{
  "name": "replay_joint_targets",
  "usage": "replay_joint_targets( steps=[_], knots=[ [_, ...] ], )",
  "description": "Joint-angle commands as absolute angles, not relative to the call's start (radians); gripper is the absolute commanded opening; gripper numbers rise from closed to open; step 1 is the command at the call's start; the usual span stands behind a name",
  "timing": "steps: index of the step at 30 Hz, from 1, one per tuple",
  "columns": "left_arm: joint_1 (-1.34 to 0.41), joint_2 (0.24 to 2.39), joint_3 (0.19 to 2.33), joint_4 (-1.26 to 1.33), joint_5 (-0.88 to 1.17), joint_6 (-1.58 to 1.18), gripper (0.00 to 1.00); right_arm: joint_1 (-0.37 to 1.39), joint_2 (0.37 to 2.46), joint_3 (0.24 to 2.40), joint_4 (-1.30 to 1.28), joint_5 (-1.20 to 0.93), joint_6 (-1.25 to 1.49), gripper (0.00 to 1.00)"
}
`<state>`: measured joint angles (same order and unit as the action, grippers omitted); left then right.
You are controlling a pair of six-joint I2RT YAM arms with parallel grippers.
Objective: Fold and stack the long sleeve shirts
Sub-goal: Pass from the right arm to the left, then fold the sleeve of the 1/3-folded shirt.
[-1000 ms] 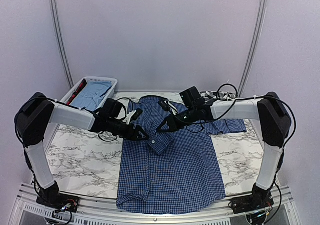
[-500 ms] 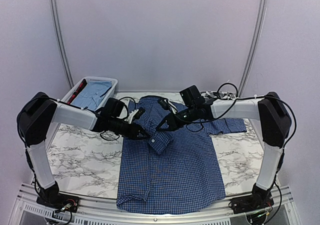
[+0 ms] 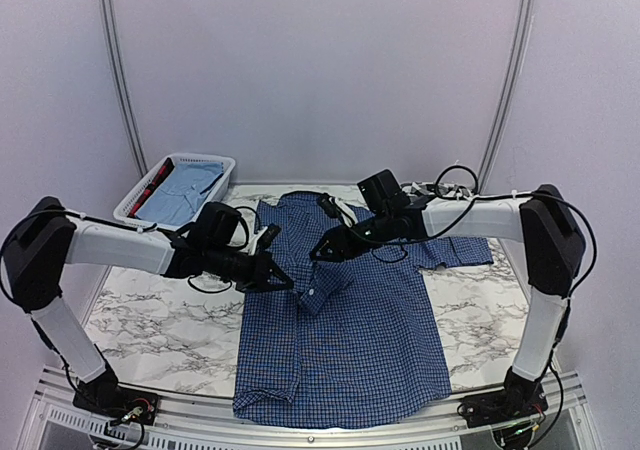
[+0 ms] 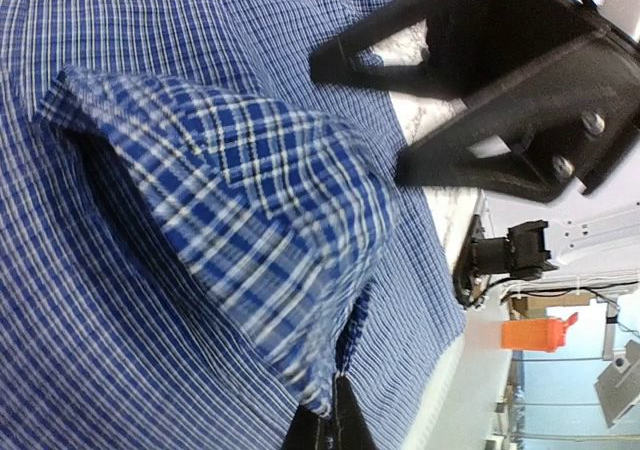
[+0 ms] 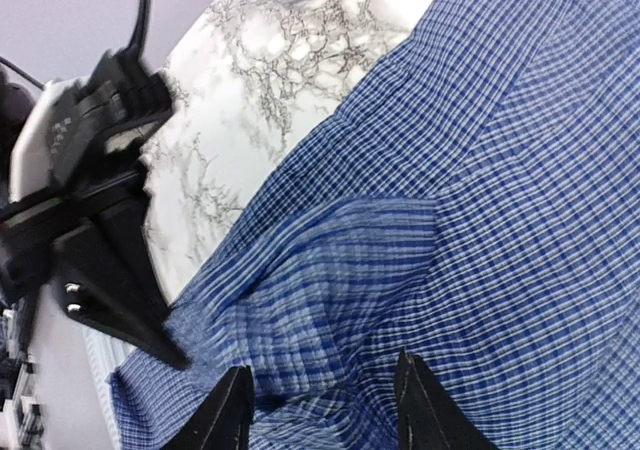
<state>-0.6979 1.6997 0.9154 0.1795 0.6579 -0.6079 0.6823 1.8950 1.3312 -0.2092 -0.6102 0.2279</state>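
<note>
My left fingers (image 3: 284, 284) are clamping the shirt (image 3: 340, 350) by its sleeve (image 3: 322, 282). My right fingers (image 3: 320, 251) are hanging apart just above it. I judge folding is only beginning, with stacking not yet begun.

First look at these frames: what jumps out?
A dark blue checked button-up shirt lies spread at the centre of the marble-patterned table. The left gripper is pinched shut on its folded-in sleeve cuff, the right gripper open just beyond. A white slatted plastic basket of clothes sits back left.
</note>
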Motion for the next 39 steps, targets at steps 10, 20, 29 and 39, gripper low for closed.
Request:
replay_joint_targets(
  steps=[10,20,29,39],
  knots=[
    [-0.786,1.384,0.648,0.155,0.565,-1.158,0.0,0.71,1.866,1.383,-0.241,-0.221,0.268,0.63],
    [-0.793,1.152,0.544,0.193,0.464,-1.55,0.0,0.753,1.906,1.417,-0.246,-0.187,0.269,0.64],
    [-0.904,1.119,0.552,0.192,0.317,-1.674,0.0,0.823,1.85,1.351,-0.254,-0.113,0.295,0.65],
    [-1.193,1.151,0.514,0.252,0.02,-1.903,0.0,0.981,1.641,1.158,-0.297,-0.022,0.411,0.64]
  ],
)
